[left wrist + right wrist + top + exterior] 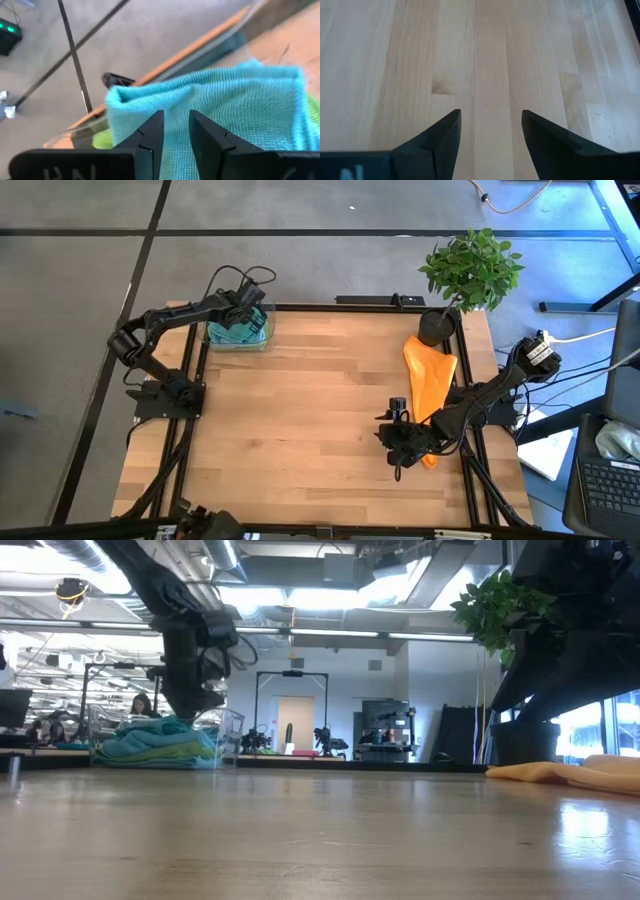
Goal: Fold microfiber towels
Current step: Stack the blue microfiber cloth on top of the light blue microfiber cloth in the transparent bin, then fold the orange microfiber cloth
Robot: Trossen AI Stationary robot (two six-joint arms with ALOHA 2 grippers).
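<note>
Teal and lime towels [236, 330] lay piled in a clear bin at the surface's far left corner; an orange towel [431, 375] lay crumpled near the right edge.

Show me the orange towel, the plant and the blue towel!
orange towel [432, 376]: high view, middle of the cloth.
plant [473, 268]: high view, its leaves.
blue towel [235, 107]: left wrist view, top fold.

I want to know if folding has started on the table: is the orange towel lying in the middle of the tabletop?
No. In the high view the orange towel lies along the table's right edge, near the potted plant, by the right arm.
</note>
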